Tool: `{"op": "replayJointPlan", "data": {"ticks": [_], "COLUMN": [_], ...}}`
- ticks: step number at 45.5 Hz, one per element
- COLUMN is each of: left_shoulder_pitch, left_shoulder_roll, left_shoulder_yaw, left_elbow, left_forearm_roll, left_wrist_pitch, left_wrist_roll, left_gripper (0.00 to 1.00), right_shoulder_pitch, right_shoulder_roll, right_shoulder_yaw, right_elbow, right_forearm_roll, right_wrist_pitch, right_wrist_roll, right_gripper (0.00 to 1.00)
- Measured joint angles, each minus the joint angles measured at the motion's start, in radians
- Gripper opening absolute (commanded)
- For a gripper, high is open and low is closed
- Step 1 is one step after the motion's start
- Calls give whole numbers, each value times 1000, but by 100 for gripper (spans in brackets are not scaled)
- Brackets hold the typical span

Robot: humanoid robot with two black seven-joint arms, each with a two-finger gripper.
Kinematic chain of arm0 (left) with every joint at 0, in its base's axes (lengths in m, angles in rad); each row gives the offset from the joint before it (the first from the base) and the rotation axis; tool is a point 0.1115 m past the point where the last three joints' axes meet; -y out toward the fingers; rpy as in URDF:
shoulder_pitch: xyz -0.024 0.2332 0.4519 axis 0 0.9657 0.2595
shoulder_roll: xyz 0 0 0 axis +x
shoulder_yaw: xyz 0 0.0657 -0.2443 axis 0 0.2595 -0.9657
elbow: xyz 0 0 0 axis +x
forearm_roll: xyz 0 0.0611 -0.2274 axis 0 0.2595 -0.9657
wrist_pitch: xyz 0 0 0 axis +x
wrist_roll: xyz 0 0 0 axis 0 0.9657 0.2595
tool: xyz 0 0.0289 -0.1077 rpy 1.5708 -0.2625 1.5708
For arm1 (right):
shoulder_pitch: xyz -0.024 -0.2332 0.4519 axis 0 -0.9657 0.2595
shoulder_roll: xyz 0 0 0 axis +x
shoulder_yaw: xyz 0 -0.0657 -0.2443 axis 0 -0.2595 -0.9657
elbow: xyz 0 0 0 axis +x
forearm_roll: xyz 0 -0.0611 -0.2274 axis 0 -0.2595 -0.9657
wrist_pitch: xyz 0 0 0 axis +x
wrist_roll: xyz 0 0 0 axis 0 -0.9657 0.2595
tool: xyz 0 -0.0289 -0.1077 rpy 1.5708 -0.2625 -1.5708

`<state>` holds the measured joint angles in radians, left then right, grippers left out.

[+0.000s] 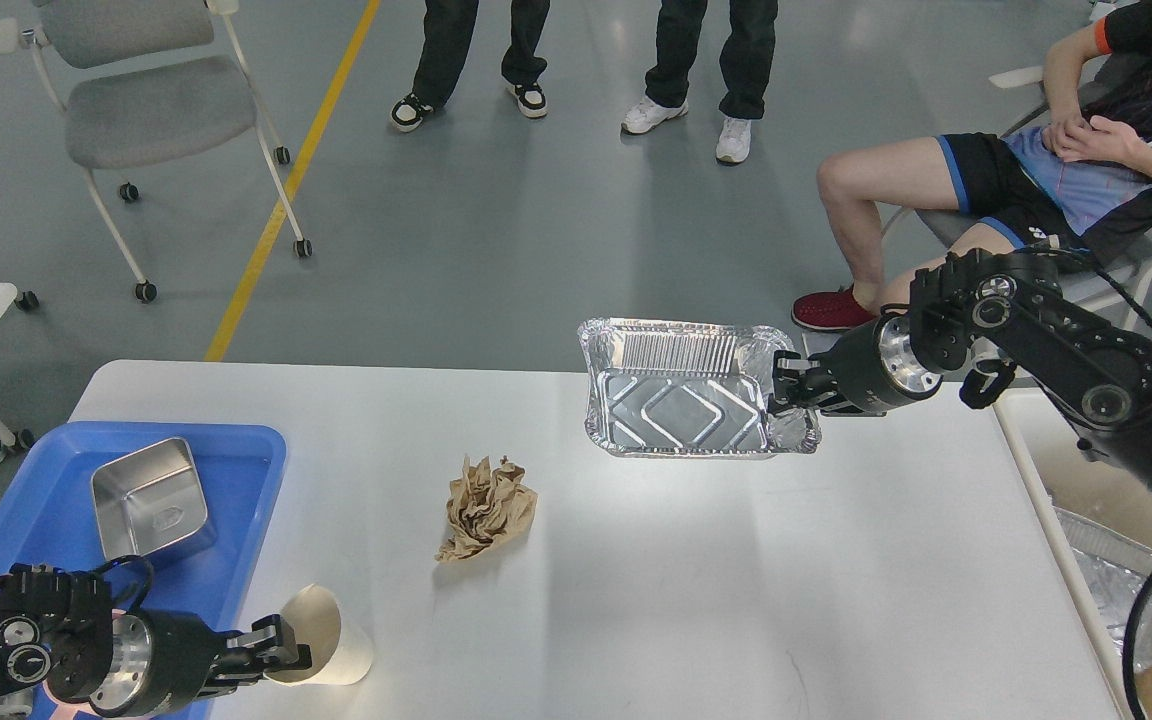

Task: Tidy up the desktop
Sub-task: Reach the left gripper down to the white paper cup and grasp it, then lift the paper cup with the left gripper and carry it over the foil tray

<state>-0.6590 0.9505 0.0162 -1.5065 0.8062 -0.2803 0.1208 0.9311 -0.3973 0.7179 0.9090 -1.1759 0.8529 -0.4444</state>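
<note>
Bright, even overhead light, sharp focus, soft shadows and mild sheen on the desktop.

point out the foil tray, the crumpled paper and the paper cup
foil tray (681, 412): head view, ribbed floor
crumpled paper (488, 506): head view, middle of the wad
paper cup (341, 650): head view, outer wall

At 12 o'clock in my view I see an empty foil tray, its ribbed bottom facing me. A crumpled brown paper wad lies near centre, toward 7 o'clock of that tray. At 8 o'clock sits a blue tray holding a square steel container. Just beside the blue tray's near corner, a paper cup is tipped on its side. On the grey floor beyond, a wheeled chair stands at 10 o'clock beside a yellow line. Two people stand at 12 o'clock, and a seated person with a red shoe is at 2 o'clock.
</note>
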Motion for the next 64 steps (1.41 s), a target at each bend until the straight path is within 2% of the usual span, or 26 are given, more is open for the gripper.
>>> {"op": "replayJointPlan", "data": {"ticks": [15,20,32,40,47,55,64], "left_shoulder_pitch": [-9,-35,-246,-354,-457,-541,-561], "left_shoulder_roll": [13,62,317,418,474,514,494], "left_shoulder_yaw": [-9,-21,-126,-221,-243,-245,-245], "left_elbow": [-2,-20,-131,-139,-140,-140,-135], "left_forearm_roll": [-1,-1,-24,-74,-87,-110,-111], "left_wrist_pitch": [-4,-26,-248,-393,-486,-553,-536], "left_wrist_roll": [-1,-2,-8,-4,-3,-3,2], "left_gripper": [0,0,0,0,1,1,1], "right_shoulder_pitch": [-1,-1,-1,-3,-6,-6,-5], "right_shoulder_roll": [3,3,3,3,5,6,6], "right_shoulder_yaw": [0,0,0,0,0,0,0], "right_elbow": [-1,-1,-1,-1,-1,-1,-1], "right_forearm_roll": [-1,-1,-1,-1,-2,-2,-2], "right_wrist_pitch": [-1,-2,-2,-5,-7,-8,-8], "right_wrist_roll": [0,0,1,1,1,0,0], "right_gripper": [0,0,0,0,0,0,0]}}
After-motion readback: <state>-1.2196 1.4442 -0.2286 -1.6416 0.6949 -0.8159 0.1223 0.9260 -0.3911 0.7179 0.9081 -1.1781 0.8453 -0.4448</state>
